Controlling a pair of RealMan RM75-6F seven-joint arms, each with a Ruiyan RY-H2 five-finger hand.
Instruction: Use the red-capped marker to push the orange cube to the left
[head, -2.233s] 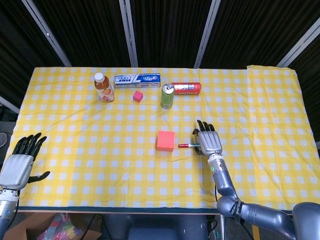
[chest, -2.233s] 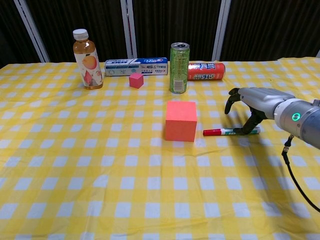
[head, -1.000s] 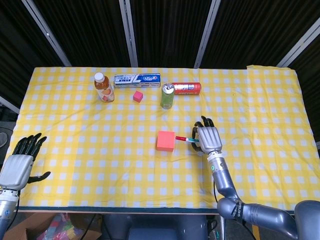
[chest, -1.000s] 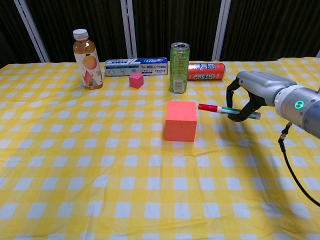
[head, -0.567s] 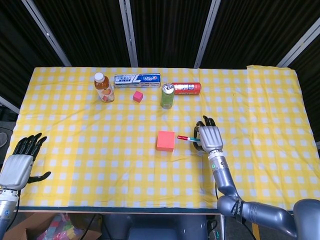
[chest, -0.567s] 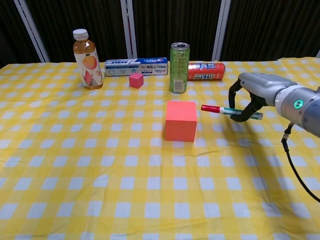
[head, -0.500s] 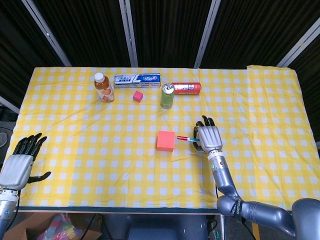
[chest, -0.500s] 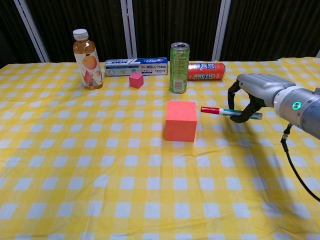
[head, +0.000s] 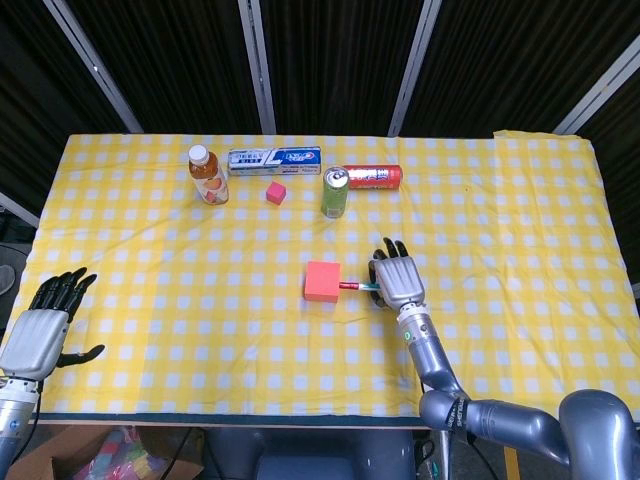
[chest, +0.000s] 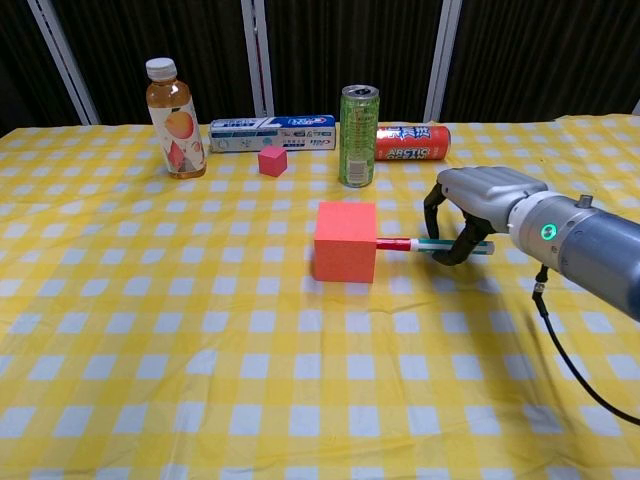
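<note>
The orange cube (head: 322, 281) (chest: 345, 241) sits on the yellow checked cloth near the table's middle. My right hand (head: 396, 279) (chest: 468, 204) grips the red-capped marker (head: 356, 286) (chest: 428, 244) and holds it level, just right of the cube. The marker's red cap touches the cube's right face. My left hand (head: 42, 325) shows only in the head view, at the table's near left corner, fingers spread and holding nothing.
Along the far side stand a juice bottle (chest: 173, 119), a toothpaste box (chest: 272, 133), a small pink cube (chest: 272, 160), a green can (chest: 358, 122) and a red can lying on its side (chest: 412, 141).
My right hand lifted the marker off the cloth, then moved left with it. The cap met the orange cube and the cube has slid a little to the left. The left hand stayed put.
</note>
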